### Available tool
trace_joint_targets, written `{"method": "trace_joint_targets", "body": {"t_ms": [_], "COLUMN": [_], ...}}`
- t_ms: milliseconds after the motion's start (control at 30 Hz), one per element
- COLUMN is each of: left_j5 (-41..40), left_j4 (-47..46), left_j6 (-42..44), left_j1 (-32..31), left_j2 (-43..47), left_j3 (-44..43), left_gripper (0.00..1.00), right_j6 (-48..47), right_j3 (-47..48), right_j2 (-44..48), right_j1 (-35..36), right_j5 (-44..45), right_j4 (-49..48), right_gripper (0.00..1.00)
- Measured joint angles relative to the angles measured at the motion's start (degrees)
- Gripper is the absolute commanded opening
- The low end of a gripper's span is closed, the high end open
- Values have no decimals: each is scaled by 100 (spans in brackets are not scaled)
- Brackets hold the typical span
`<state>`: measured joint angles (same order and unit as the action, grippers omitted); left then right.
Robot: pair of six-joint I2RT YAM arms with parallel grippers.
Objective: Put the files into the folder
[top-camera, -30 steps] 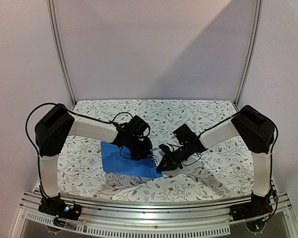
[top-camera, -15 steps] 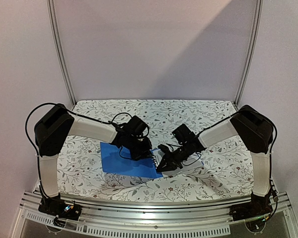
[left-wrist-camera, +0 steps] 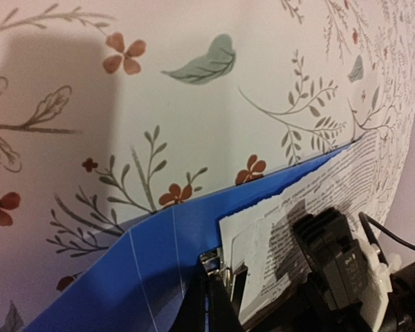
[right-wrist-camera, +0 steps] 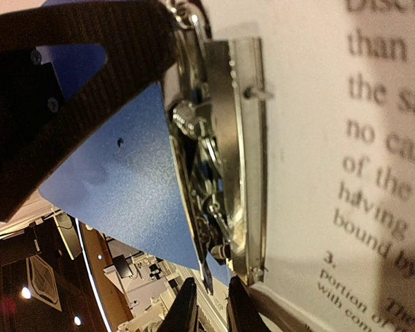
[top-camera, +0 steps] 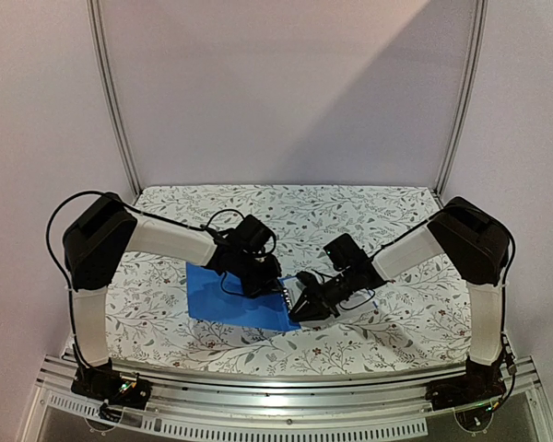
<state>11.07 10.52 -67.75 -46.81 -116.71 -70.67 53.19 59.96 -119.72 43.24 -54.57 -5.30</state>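
Observation:
The blue folder lies open on the flowered cloth. The files, white printed sheets, rest on its right half by the metal clip. In the left wrist view the files lie on the folder beside the clip. My left gripper is shut, its tips against the clip's end. My right gripper stands at the clip's near end. Its jaws are a narrow gap apart, and the clip's thin lever tip pokes between them untouched. The files fill the right of that view, the folder the left.
The flowered tablecloth covers the table out to the back wall. Two metal frame posts rise at the back corners. An aluminium rail carrying both arm bases runs along the near edge.
My right gripper's jaws have parted slightly and the right arm has shifted a little to the right. The left arm and the folder have not moved.

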Motion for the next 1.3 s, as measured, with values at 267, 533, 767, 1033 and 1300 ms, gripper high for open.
{"method": "trace_joint_targets", "body": {"t_ms": [267,533,767,1033,1300], "left_j5": [-269,-800,-2420,-4929,-4874], "left_j4": [437,1257,2435,3005,2870], "left_j6": [334,922,2061,3523,3644], "left_j1": [22,31,-79,-170,599], "left_j2": [68,120,358,1961,4605], "left_j3": [-210,-1353,-2857,-3018,-170], "left_gripper": [65,100,100,97,99], "right_j6": [-149,-291,-719,-2306,-2994], "right_j3": [44,52,317,758,-28], "right_j2": [240,780,1167,2256,3003], "right_j1": [24,17,-302,-1045,-1386], "right_j5": [122,157,260,2461,4186], "right_j4": [459,649,1390,2677,2559], "right_gripper": [25,27,29,63,72]}}
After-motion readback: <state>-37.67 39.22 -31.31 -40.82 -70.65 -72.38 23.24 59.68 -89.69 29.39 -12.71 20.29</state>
